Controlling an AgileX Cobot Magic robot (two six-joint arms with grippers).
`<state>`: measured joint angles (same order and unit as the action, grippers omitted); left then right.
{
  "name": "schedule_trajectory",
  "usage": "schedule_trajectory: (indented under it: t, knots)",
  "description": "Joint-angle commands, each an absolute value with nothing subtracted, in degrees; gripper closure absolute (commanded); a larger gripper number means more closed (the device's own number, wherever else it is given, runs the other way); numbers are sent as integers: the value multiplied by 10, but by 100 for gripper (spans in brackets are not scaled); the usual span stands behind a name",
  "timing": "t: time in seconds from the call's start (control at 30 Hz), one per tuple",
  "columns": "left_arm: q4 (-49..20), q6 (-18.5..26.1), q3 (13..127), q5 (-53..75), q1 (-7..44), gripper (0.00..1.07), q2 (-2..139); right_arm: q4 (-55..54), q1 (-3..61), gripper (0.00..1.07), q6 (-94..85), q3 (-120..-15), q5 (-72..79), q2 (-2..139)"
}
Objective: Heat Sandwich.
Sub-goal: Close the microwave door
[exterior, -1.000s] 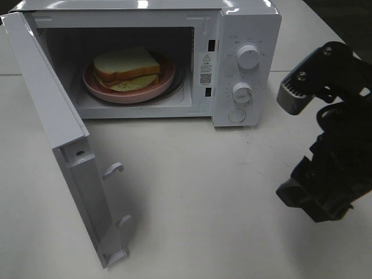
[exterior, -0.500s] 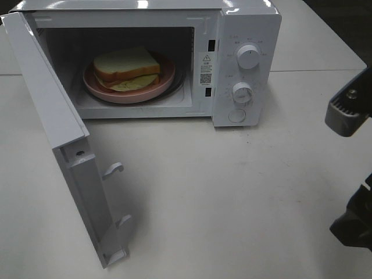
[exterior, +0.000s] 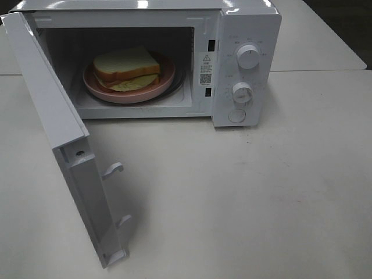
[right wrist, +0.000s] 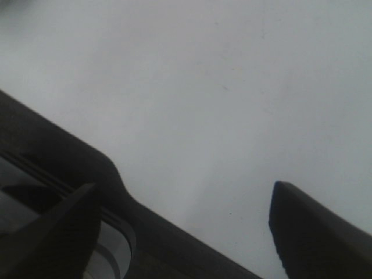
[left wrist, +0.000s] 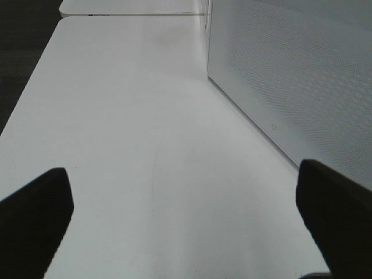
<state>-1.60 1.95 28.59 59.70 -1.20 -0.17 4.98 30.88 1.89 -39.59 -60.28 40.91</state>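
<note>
The sandwich (exterior: 128, 68), two thick white slices with tan crust and pale filling, lies on a round pink plate (exterior: 165, 79) inside the white microwave (exterior: 244, 35). The microwave door (exterior: 64, 145) stands swung wide open to the left. Neither gripper shows in the high view. In the left wrist view my left gripper (left wrist: 183, 218) is open over bare table, with the door's outer face (left wrist: 290, 75) close beside it. In the right wrist view my right gripper (right wrist: 186, 224) is open above bare white table, nothing between its fingers.
Two knobs (exterior: 249, 57) and a round button sit on the microwave's right panel. Two latch hooks (exterior: 113, 169) jut from the open door's edge. A white table (exterior: 261, 197) spreads in front and to the right of the microwave.
The right arm has drawn back to the right and left the high view. The sandwich, plate and door have not moved.
</note>
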Motion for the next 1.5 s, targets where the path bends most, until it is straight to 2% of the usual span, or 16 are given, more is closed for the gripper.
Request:
schedule_trajectory:
  t: [0.03, 0.33, 0.6, 0.8, 1.5]
  knots:
    - [-16, 21, 284, 594, -13, 5, -17, 54, 264, 31, 24, -393, -607, 375]
    - [-16, 21, 284, 594, -13, 5, -17, 53, 199, 31, 33, -387, -595, 302]
    - [-16, 21, 284, 594, -13, 5, -17, 45, 135, 31, 34, -305, -573, 215]
    - [-16, 21, 284, 594, -13, 5, -17, 24, 96, 31, 35, -299, -579, 151]
    - [-16, 21, 284, 594, -13, 5, -17, 5, 70, 31, 5, -289, -591, -18]
